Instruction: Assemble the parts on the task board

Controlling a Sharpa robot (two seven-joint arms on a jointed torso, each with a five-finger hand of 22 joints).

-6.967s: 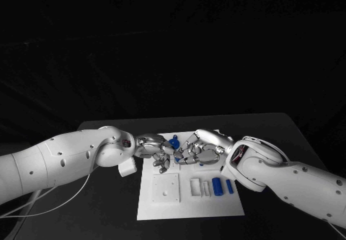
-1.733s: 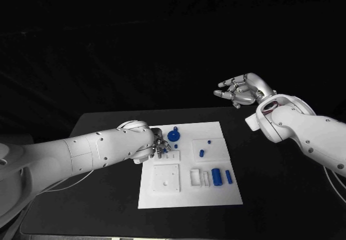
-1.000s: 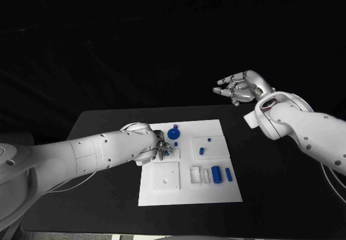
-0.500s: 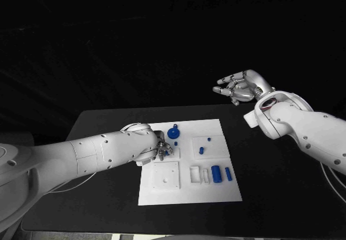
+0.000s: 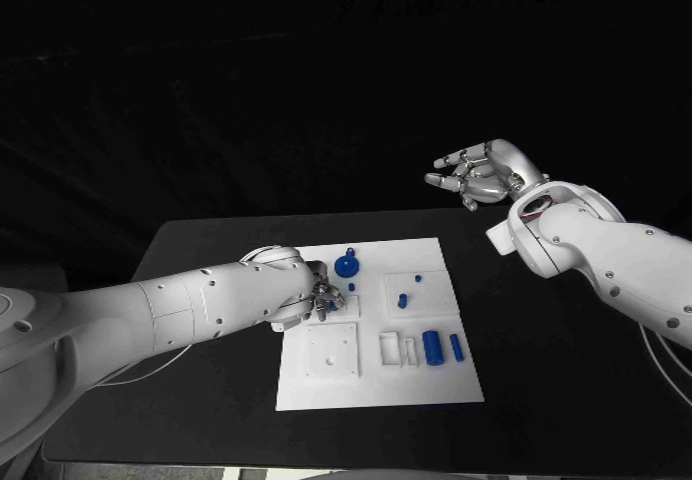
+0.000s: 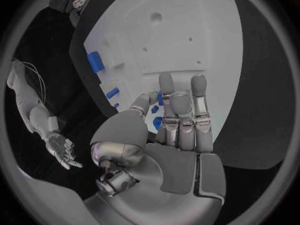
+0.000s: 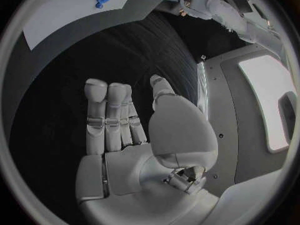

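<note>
Nothing has shifted lately: left hand (image 5: pixel 320 298) fingers stay down at the task board's (image 5: pixel 378 393) left edge (grasp unclear), right hand (image 5: pixel 483 172) lifted, loosely spread, empty; assembly paused.

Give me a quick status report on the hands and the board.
Left robot hand down at task board, fingertips at a small blue part; grip unclear. Right robot hand raised clear of table, open, empty. Nothing blocking.

Part (image 6: pixel 160 99) — half behind left hand (image 6: pixel 178 130)
</note>
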